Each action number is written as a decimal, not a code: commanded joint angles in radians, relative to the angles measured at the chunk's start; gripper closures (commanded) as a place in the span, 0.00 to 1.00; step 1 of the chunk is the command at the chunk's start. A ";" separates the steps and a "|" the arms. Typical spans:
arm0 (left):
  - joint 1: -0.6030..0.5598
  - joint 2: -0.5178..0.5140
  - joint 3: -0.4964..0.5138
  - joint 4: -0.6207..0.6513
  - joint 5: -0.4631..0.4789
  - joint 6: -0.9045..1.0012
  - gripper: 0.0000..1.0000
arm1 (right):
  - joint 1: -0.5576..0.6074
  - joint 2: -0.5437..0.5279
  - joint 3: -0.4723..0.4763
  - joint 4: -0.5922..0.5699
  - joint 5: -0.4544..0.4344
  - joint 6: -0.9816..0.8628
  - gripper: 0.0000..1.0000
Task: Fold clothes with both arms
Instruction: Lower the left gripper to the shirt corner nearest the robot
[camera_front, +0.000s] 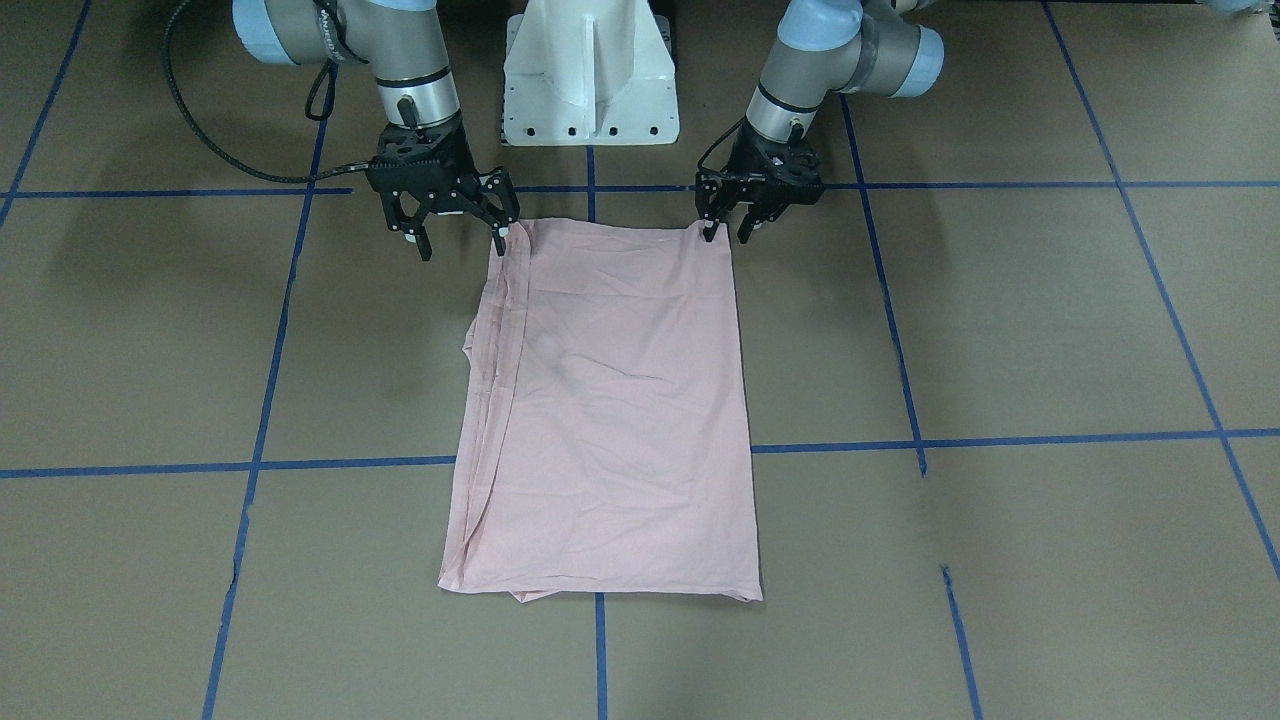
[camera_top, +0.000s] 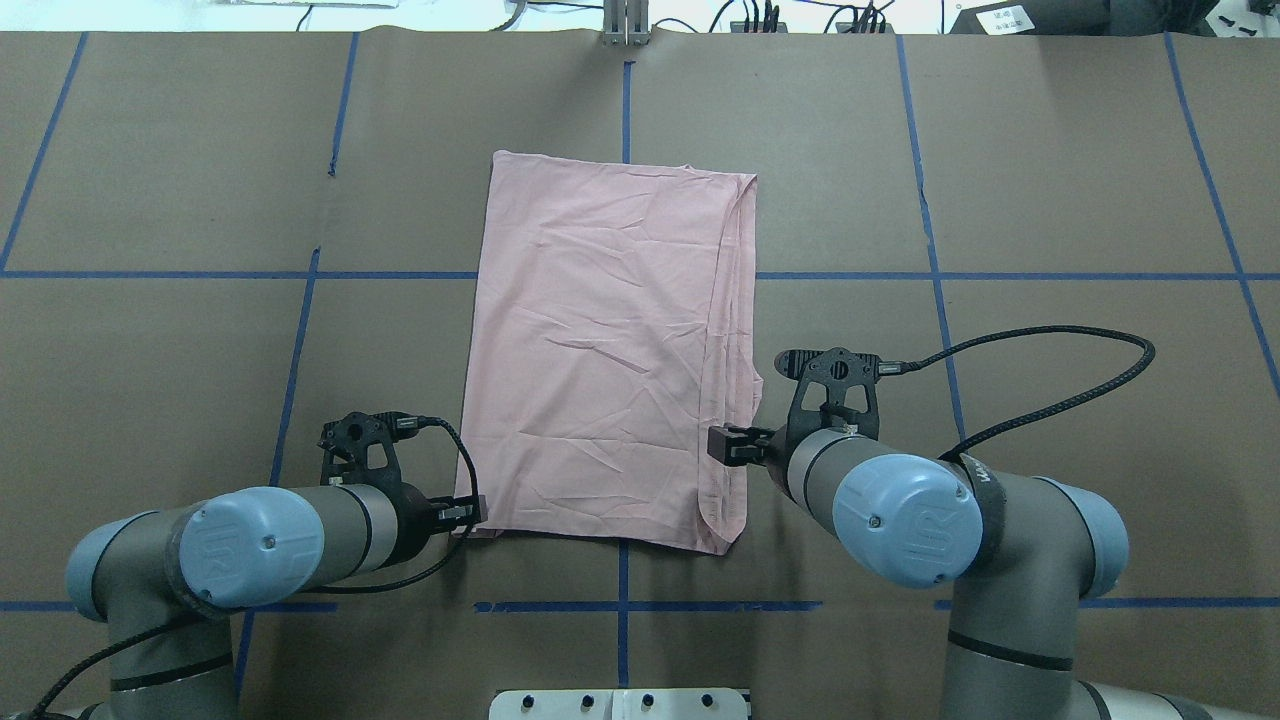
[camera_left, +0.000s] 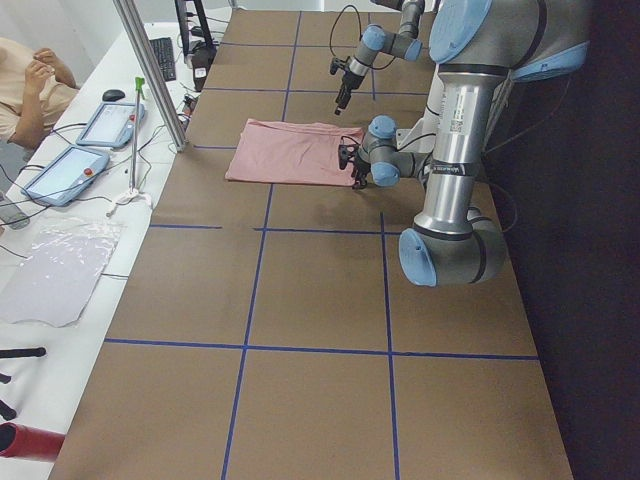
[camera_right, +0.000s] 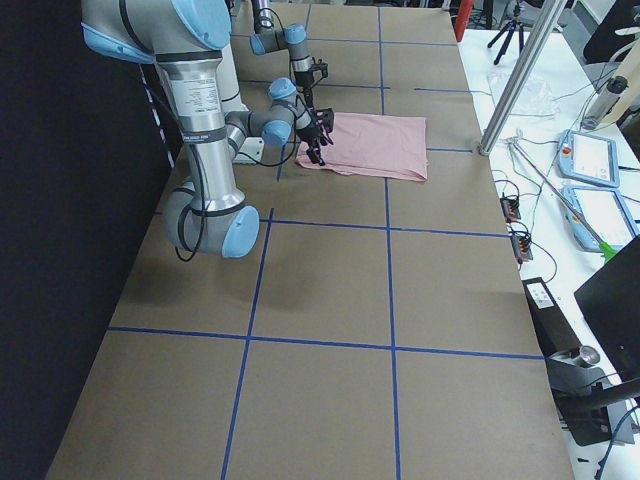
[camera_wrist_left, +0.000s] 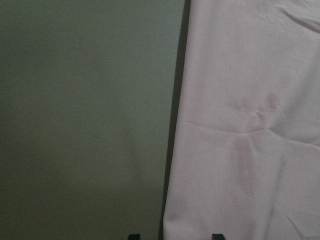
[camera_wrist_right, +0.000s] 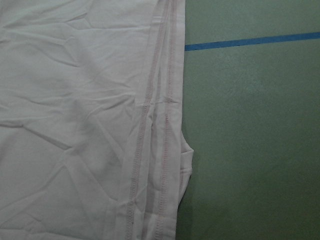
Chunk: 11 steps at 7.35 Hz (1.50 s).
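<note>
T-shirt (camera_top: 600, 350) folded flat mid-table (camera_top: 150, 350), my arms at its two near corners.
My left gripper (camera_front: 727, 238) stands slightly parted astride the near-left corner; its wrist camera cuts off all but two fingertips (camera_wrist_left: 215, 236). Stacked hems run down the shirt's right side. My right gripper (camera_front: 462, 250) is spread wide, hovering over the near-right corner. From overhead, my wrists hide most of both grippers.
</note>
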 joint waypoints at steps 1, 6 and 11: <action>0.009 -0.012 0.000 0.000 0.000 0.000 0.56 | -0.001 0.001 -0.001 0.000 0.000 0.000 0.00; 0.016 -0.006 0.000 0.000 0.002 -0.001 1.00 | -0.012 0.002 -0.002 -0.002 -0.002 0.002 0.00; 0.009 0.002 -0.028 0.000 0.002 0.002 1.00 | -0.094 0.128 -0.036 -0.137 -0.005 0.290 0.09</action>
